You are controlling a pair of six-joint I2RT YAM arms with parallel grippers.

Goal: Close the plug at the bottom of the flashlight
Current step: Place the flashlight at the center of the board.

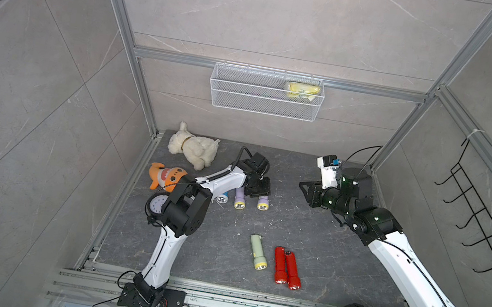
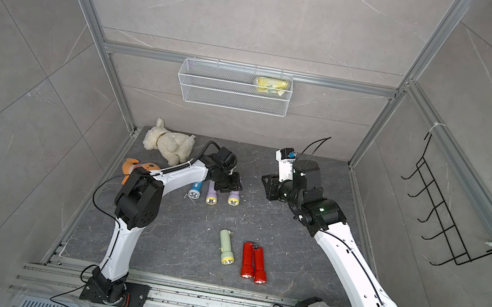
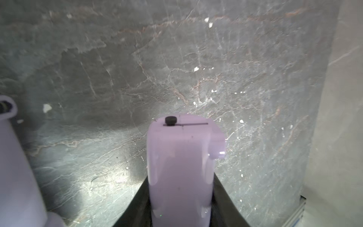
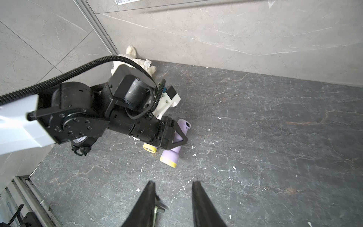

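A purple flashlight (image 3: pixel 179 167) with a yellow head is just above the dark table, and my left gripper (image 3: pixel 180 176) is shut on its body. It shows in both top views (image 1: pixel 263 203) (image 2: pixel 233 198) and in the right wrist view (image 4: pixel 172 155). On its butt end sits a small black plug (image 3: pixel 170 120) with a thin dark line beside it. My right gripper (image 4: pixel 174 182) hangs open and empty over bare table, to the right of the left gripper (image 1: pixel 260 188) and apart from the flashlight. In a top view the right gripper (image 1: pixel 307 190) points toward the left one.
A second purple flashlight (image 1: pixel 239 199) and a blue one (image 1: pixel 222 198) lie just left of the held one. A green flashlight (image 1: pixel 258 251) and two red ones (image 1: pixel 286 267) lie nearer the front. Plush dog (image 1: pixel 193 149), orange toy (image 1: pixel 164 176) and clock (image 1: pixel 156 203) crowd the left edge.
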